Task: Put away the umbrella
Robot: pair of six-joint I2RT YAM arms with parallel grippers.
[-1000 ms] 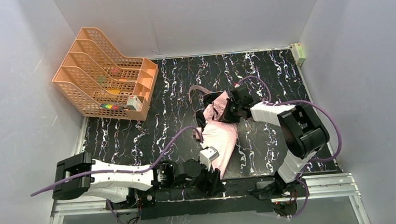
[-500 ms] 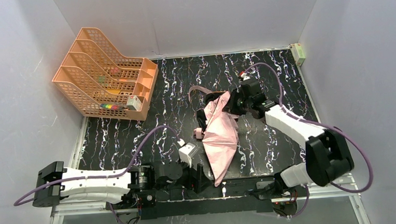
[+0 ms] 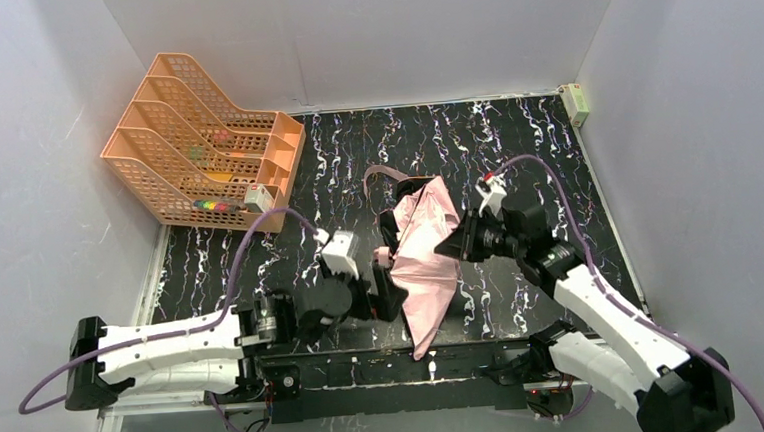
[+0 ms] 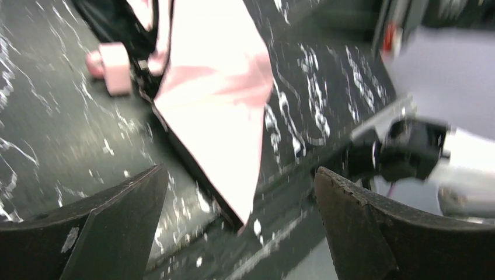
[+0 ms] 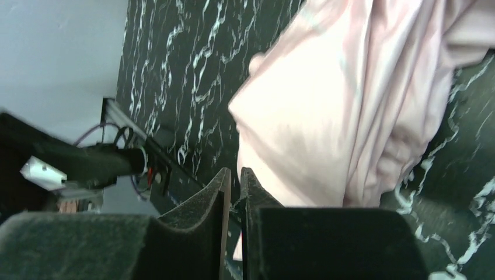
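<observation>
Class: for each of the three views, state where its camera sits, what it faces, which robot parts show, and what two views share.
Top external: above and behind, facing the table; both arms show.
Left wrist: on the left gripper, facing the umbrella; wide-apart fingers show.
Right wrist: on the right gripper, facing pink fabric; nearly closed fingers show.
Shared: the umbrella's pink fabric appears in both wrist views.

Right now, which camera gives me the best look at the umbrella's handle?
The left wrist view: the small pale pink handle lies bare on the table beside the umbrella, though blurred. The top external view shows it only as a tiny shape at the fabric's left edge. The right wrist view shows mostly pink fabric, with just the handle's rounded end peeking out.
</observation>
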